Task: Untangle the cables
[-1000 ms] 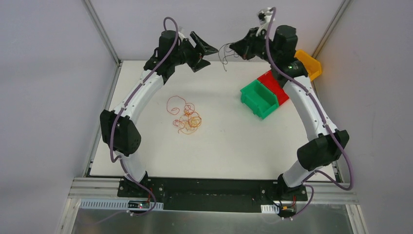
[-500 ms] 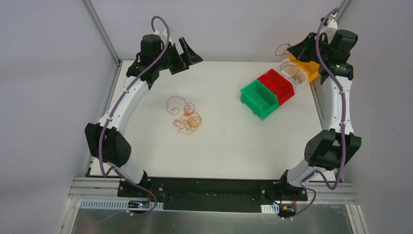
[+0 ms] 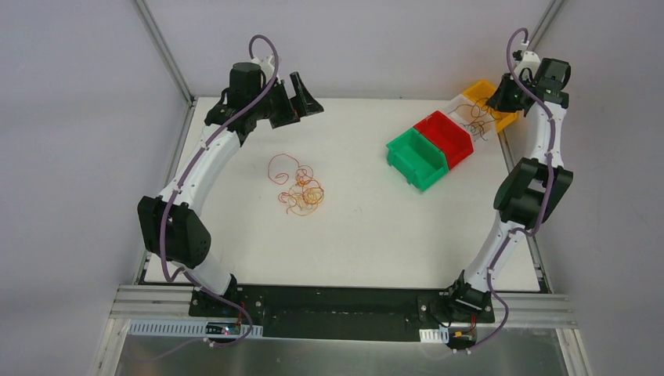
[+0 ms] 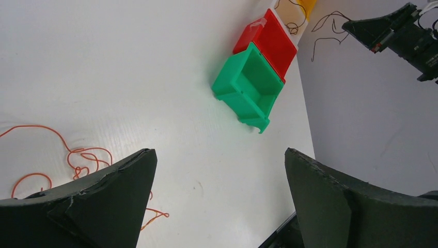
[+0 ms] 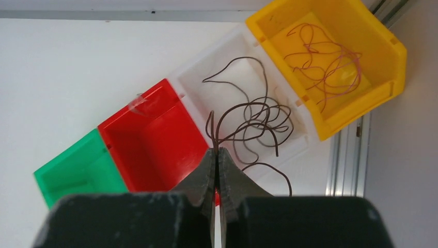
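A tangle of red, orange and yellow cables (image 3: pixel 298 188) lies on the white table left of centre; its orange loops show at the lower left of the left wrist view (image 4: pixel 77 155). My left gripper (image 3: pixel 305 98) is open and empty, raised at the table's back left (image 4: pixel 219 155), well behind the tangle. My right gripper (image 3: pixel 495 100) is shut on a dark brown cable (image 5: pixel 258 111) at its fingertips (image 5: pixel 217 151). The cable's curls hang over and into the white bin (image 5: pixel 181 85).
Four bins stand in a diagonal row at the back right: green (image 3: pixel 415 157), red (image 3: pixel 446 137), white (image 3: pixel 467 110) and yellow (image 3: pixel 501 117). The yellow bin (image 5: pixel 382 77) holds several thin pinkish-brown wires (image 5: pixel 323 57). A metal frame rail (image 5: pixel 343 155) runs along the right table edge.
My right arm has swung from the back middle to the right, carrying the dark brown cable over the bins. My left arm has moved to the left and a little toward the front.
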Controlling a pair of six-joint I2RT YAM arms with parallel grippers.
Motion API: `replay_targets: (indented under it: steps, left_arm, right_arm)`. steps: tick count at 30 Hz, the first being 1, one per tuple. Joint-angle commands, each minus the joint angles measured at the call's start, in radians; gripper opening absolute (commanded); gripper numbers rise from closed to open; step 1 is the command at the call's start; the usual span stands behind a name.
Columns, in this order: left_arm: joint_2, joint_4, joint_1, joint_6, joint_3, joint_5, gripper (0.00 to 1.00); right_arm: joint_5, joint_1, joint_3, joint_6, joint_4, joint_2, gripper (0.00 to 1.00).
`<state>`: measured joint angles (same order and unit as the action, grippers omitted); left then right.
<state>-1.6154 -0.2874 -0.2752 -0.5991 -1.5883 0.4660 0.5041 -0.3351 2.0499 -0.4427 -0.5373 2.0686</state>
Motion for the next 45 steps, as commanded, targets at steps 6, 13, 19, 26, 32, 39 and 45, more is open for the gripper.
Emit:
replay_targets:
  steps: [6,13,19,26,32,39,45]
  left_arm:
    - [0.038,-0.042,0.002,0.082,-0.006,-0.014,0.99]
    - [0.034,-0.068,0.008,0.092,-0.001,-0.021,0.99]
    - [0.01,-0.077,0.01,0.093,-0.01,-0.018,0.99]
    - [-0.011,-0.089,0.016,0.097,-0.024,-0.017,0.99]
    - [-0.005,-0.097,0.018,0.099,-0.009,-0.014,0.99]
    - [-0.019,-0.122,0.02,0.114,-0.025,0.003,0.99]
    - [-0.023,-0.15,0.021,0.142,-0.047,-0.012,0.99]
  right_arm:
    - [0.062,0.001,0.328,-0.057,-0.037,0.269,0.0]
    - [0.114,0.025,0.38,-0.036,0.082,0.38,0.0]
    - [0.127,0.057,0.362,0.02,0.242,0.417,0.0]
    - [0.11,0.078,0.364,0.048,0.284,0.456,0.0]
    - [0.096,0.051,0.26,0.05,0.259,0.41,0.0]
    - [0.034,0.043,0.183,0.013,0.17,0.354,0.13]
    - [0.051,0.044,0.19,0.096,0.24,0.276,0.38]
